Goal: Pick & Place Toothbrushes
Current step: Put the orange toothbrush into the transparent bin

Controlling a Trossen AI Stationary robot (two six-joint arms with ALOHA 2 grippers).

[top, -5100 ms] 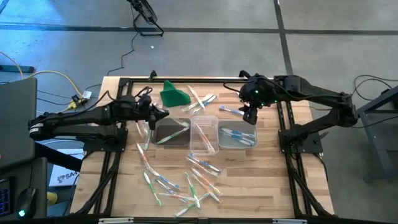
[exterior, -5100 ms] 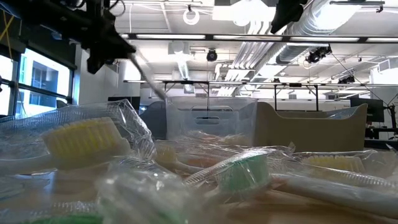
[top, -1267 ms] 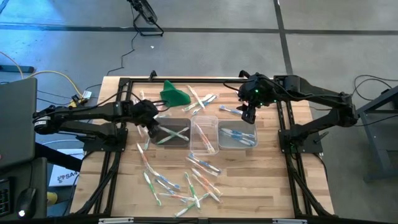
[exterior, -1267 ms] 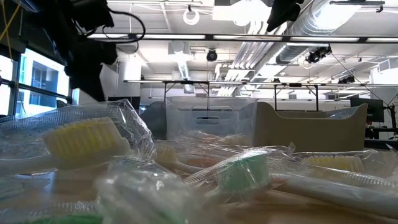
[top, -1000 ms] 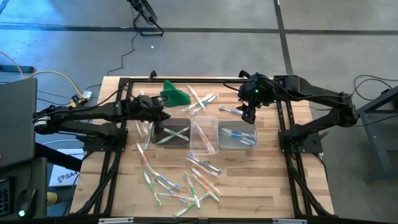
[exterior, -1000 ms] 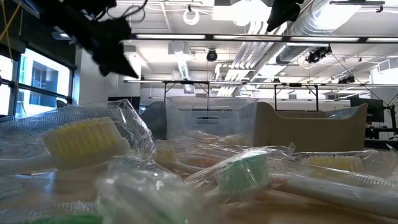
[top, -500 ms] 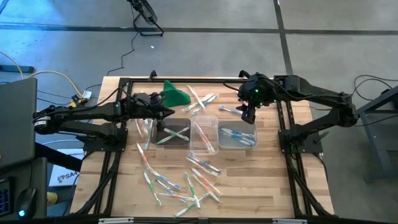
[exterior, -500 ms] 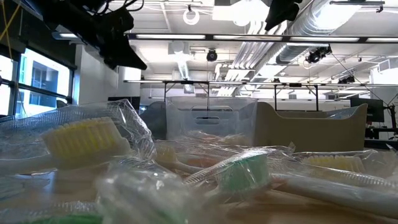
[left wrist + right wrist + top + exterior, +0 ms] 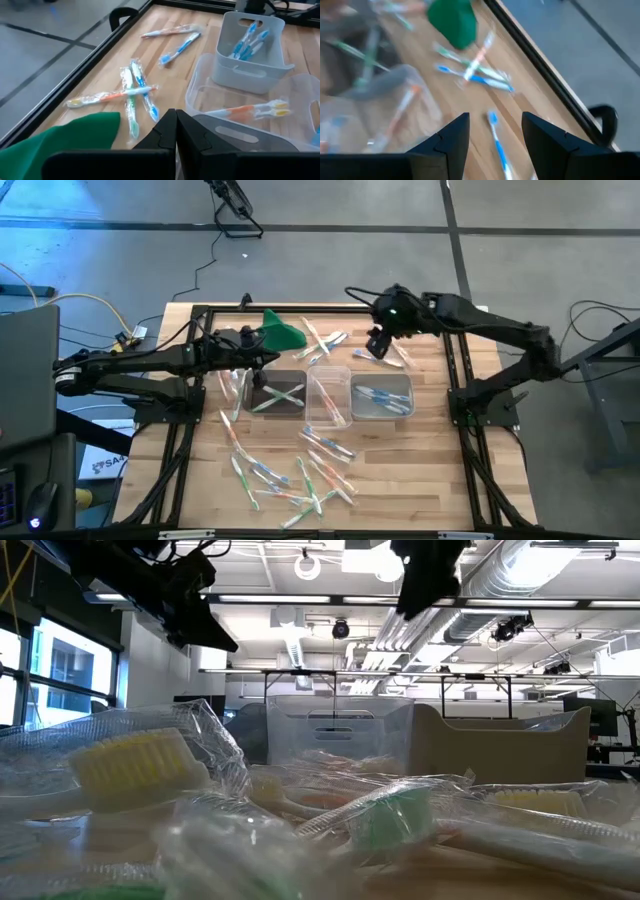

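We see the toothbrushes (image 9: 300,475) scattered in wrappers on the worktop (image 9: 420,480), most of them on the near side of the middle tub (image 9: 329,397), a smaller cluster (image 9: 131,95) on its far side by the green cloth (image 9: 280,332), and a few already inside the three tubs. The right tool (image 9: 375,346), fingers spread wide and empty, hangs over a blue toothbrush (image 9: 497,137) lying beyond the right tub. We judge that brush its likely target. The handle is thin and wrapped in slippery film, so the fingers could close on film alone, or nudge the brush sideways and miss. A descent slightly off line might clip the tub's rim. The left tool (image 9: 171,137), closed tight on nothing, hovers just beyond the left tub (image 9: 274,395); both arms share the strip beyond the tubs and could crowd each other.
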